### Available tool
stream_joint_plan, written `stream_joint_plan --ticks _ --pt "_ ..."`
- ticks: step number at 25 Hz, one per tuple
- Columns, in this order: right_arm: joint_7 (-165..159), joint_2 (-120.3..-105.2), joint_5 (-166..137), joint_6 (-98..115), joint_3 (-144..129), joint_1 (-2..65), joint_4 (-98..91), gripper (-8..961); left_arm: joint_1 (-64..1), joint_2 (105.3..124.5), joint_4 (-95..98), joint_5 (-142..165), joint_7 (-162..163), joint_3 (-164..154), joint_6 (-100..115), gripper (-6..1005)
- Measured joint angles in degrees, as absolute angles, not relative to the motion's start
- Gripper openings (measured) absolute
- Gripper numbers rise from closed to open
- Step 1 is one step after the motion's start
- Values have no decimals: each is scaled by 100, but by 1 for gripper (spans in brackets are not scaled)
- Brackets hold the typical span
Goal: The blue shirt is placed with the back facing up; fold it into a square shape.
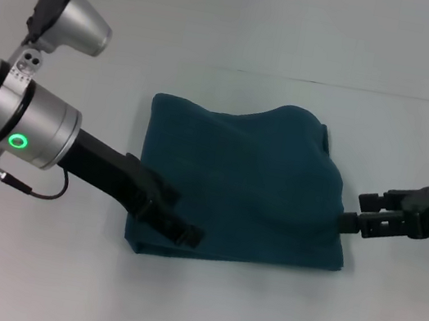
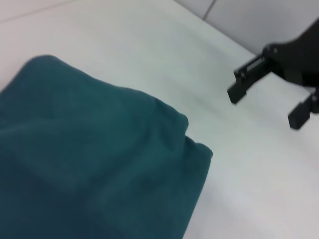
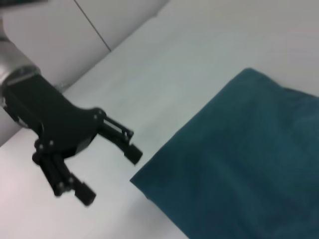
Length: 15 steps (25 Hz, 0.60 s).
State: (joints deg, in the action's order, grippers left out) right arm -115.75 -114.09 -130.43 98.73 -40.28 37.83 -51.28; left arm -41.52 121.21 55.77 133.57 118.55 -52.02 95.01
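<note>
I see the blue shirt point(image 1: 239, 186) lying folded into a rough square mid-tabletop point(image 1: 195, 315). My left end effector point(image 3: 109, 172) sits at its near-left corner, fingers spread, gripping nothing. My right end effector point(image 2: 264, 107) hovers just beside its right edge, also spread.

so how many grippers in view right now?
2. The left gripper sits at the near left corner of the folded blue shirt, jaws open. The right gripper is at the shirt's right edge, also open. Nothing suggests any hidden.
</note>
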Motion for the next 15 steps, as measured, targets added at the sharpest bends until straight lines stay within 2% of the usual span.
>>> stream_joint_plan --ticks 15 --pt "-11521 -11300 -12736 9994 -3866 3730 -5111 917 -4161 12100 5633 13361 11932 -5250 9335 946"
